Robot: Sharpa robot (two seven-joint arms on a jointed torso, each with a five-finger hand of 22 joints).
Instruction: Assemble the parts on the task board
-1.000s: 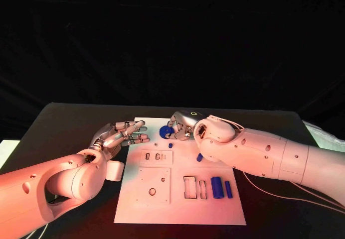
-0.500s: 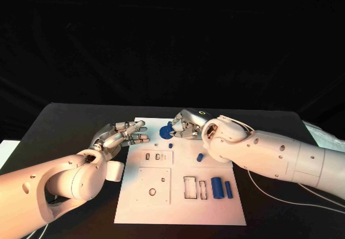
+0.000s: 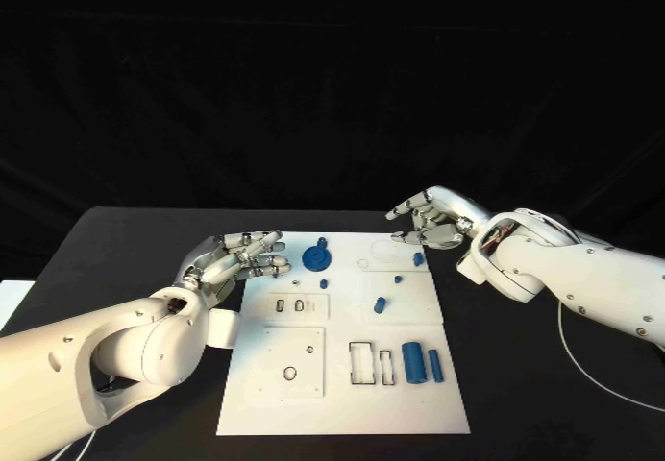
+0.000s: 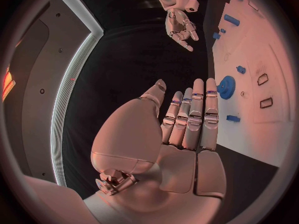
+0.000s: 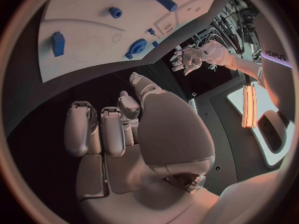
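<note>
Holding nothing — left hand (image 3: 238,257), right hand (image 3: 432,219) flank task board (image 3: 347,384) edges

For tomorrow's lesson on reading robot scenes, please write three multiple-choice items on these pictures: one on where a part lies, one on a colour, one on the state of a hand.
1. Where does the blue gear lie?
A. On the task board, at its far end, near the left hand
B. On the black table, off the board
C. In the right hand

2. What colour are the two cylinders at the board's near right?
A. Grey
B. Blue
C. White

3. What is the state of the right hand?
A. It holds the gear
B. It presses on the board
C. It holds nothing and hangs past the board's far right corner

Answers:
1. A: the head view shows the gear on the white plate beside the left hand.
2. B: both stand out blue against the white board.
3. C: its fingers are curled with nothing between them, over the black table.
</note>
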